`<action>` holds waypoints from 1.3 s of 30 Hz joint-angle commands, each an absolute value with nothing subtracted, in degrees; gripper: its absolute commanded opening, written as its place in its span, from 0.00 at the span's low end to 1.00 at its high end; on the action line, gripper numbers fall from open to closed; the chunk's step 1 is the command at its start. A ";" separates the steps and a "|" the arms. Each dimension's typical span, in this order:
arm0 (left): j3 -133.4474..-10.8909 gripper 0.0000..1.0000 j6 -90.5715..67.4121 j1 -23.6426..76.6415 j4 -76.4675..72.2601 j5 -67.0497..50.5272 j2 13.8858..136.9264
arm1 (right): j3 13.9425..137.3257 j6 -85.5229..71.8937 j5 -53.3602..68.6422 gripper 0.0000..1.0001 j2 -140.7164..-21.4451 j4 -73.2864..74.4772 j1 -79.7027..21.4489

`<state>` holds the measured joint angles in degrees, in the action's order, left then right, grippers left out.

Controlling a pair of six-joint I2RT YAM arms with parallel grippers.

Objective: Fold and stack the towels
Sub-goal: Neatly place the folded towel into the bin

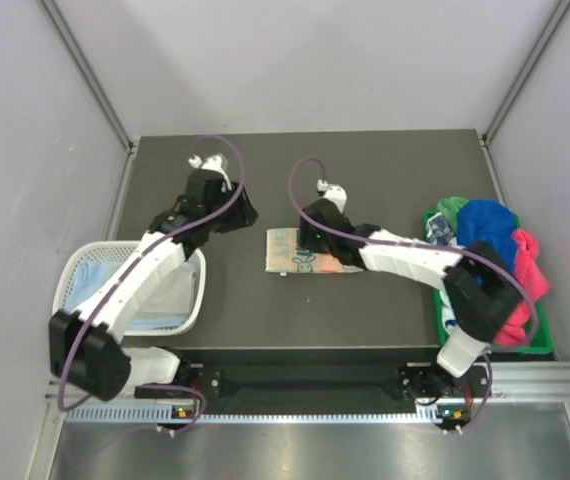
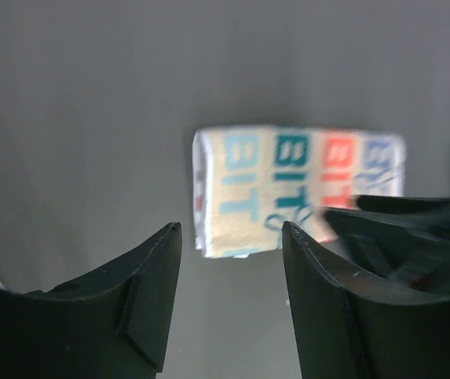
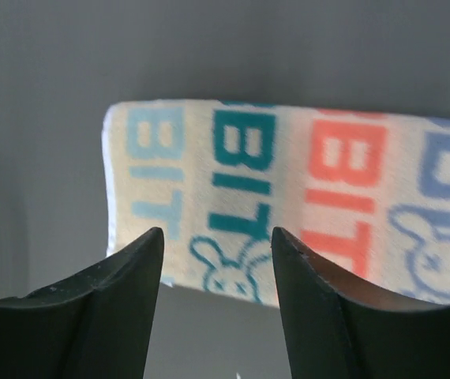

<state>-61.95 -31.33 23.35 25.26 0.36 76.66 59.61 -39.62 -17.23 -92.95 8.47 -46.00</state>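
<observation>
A folded towel (image 1: 300,252), white with teal, orange and blue print, lies flat on the dark table's middle. My right gripper (image 1: 313,236) hovers over its far edge, open and empty; in the right wrist view the gripper (image 3: 217,245) frames the printed towel (image 3: 288,174). My left gripper (image 1: 247,214) is left of the towel and apart from it, open and empty; in the left wrist view the gripper (image 2: 231,237) faces the towel (image 2: 288,181), with the right gripper (image 2: 399,233) at the right. Unfolded towels, green (image 1: 452,208), royal blue (image 1: 490,226) and pink (image 1: 527,282), are heaped at the right.
The heap sits in a green tray (image 1: 495,349) at the table's right edge. A white mesh basket (image 1: 71,268) at the near left holds a pale blue towel (image 1: 90,282) and a whitish one (image 1: 170,292). Grey walls enclose the table.
</observation>
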 commanded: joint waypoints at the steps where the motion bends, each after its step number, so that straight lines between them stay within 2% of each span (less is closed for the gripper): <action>1: -66.61 0.58 -31.64 23.12 29.26 4.66 66.57 | 70.20 -39.90 -22.66 0.58 -101.40 14.58 -49.83; 5: -67.94 0.58 -30.76 23.12 31.28 4.74 60.21 | 83.28 -41.66 -27.06 0.64 -112.99 19.94 -53.17; 8: -68.38 0.58 -30.23 23.12 32.52 4.22 57.40 | 87.79 -43.06 -30.58 0.68 -117.49 23.81 -54.31; 15: -68.73 0.58 -29.18 23.12 33.84 3.52 53.88 | 93.42 -43.86 -32.51 0.69 -122.43 27.86 -54.67; 30: -68.64 0.58 -28.56 23.12 33.84 2.64 53.44 | 95.01 -43.07 -33.40 0.77 -123.04 27.42 -55.63; 39: -71.54 0.58 -30.23 23.12 34.19 10.63 48.08 | 91.68 -43.42 -30.85 0.79 -122.08 22.68 -55.81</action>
<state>-67.85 -29.50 23.27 35.00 6.81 51.16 92.58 -43.57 -31.31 -123.31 25.74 -54.68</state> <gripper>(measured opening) 0.582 0.783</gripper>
